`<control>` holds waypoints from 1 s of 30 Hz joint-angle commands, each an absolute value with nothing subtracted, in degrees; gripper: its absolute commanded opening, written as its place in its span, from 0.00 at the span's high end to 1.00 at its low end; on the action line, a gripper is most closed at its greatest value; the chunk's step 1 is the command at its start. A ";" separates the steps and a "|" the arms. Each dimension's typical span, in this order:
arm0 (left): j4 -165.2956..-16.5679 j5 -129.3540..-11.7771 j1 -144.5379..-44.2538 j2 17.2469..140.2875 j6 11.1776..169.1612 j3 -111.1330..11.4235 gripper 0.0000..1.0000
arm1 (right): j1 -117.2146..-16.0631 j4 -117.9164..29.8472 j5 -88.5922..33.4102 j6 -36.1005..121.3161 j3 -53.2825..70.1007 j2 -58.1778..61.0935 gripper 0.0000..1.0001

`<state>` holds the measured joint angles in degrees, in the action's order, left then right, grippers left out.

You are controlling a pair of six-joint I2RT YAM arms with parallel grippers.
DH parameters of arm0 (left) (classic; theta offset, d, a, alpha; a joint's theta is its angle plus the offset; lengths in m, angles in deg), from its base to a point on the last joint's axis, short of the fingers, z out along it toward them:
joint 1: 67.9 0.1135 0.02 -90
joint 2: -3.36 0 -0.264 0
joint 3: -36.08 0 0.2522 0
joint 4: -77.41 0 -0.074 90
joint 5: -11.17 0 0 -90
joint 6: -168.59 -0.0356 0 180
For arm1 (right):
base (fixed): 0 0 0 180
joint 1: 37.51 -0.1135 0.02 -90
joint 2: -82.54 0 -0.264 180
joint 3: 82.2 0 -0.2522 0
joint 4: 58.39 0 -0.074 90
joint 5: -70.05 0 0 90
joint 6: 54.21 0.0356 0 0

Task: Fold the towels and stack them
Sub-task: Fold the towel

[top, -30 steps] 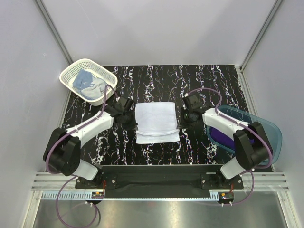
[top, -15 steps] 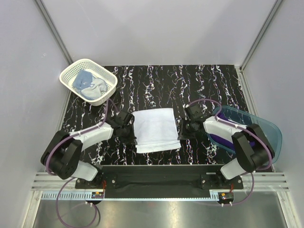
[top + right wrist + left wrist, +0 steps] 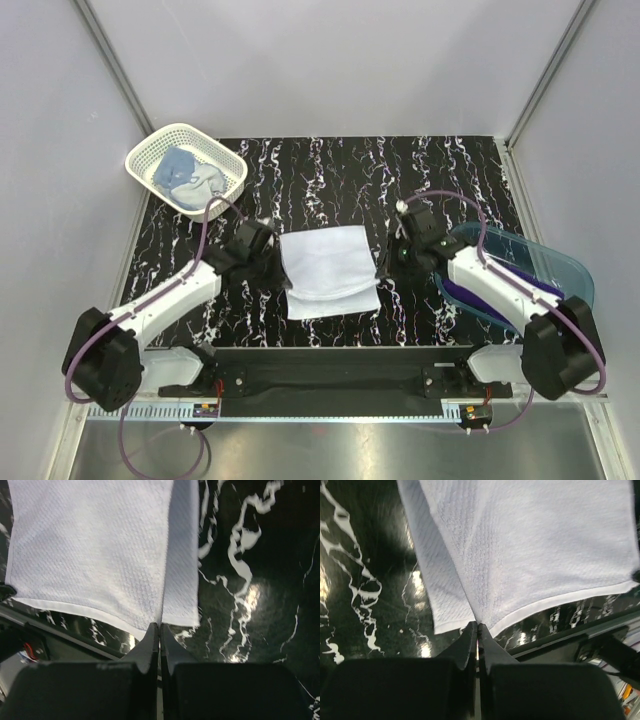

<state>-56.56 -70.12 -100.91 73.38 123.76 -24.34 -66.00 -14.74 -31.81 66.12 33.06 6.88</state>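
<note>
At the table's (image 3: 330, 165) far left corner stands a white lattice basket (image 3: 222, 160) with the light blue towel (image 3: 178, 172) crumpled inside. Nearer and to its right, the left end effector (image 3: 477, 629) has its fingers pressed together on the near left corner of the white towel (image 3: 328, 268). That towel lies in the middle of the table between the two arms, two layers showing in both wrist views, the upper one hemmed along its near edge. The right end effector (image 3: 159, 628) is likewise clamped on the near right corner. At the right edge sits a translucent blue tub (image 3: 565, 265) holding the purple towel (image 3: 468, 292), partly hidden by the right arm.
</note>
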 commanded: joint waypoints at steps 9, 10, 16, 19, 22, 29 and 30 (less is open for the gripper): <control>-67.82 -66.52 -102.08 75.78 127.10 -10.12 1.00 | -66.51 -24.15 -33.49 69.02 47.65 5.99 1.00; -67.74 -67.22 -102.26 75.70 127.02 -9.86 1.00 | -66.52 -24.50 -33.66 69.10 47.92 5.72 1.00; -67.03 -69.07 -102.26 76.04 126.14 -9.24 1.00 | -66.52 -24.59 -33.49 68.84 48.45 3.88 1.00; -66.77 -68.90 -102.35 75.96 125.96 -8.98 1.00 | -66.52 -24.50 -33.49 69.19 49.59 4.31 1.00; -65.80 -69.51 -102.44 74.82 126.05 -8.54 1.00 | -66.52 -23.63 -33.05 69.98 50.38 5.63 1.00; -64.13 -70.30 -102.35 73.32 125.44 -9.15 1.00 | -66.52 -20.90 -32.78 70.07 48.89 7.92 1.00; -64.22 -70.56 -102.52 73.50 125.61 -8.98 1.00 | -66.52 -20.73 -32.96 70.16 49.06 8.09 1.00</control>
<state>-65.19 -68.00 -102.31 74.34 126.62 -9.24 -66.29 -22.81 -34.45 70.14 50.20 6.77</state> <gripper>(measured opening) 0.009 0.011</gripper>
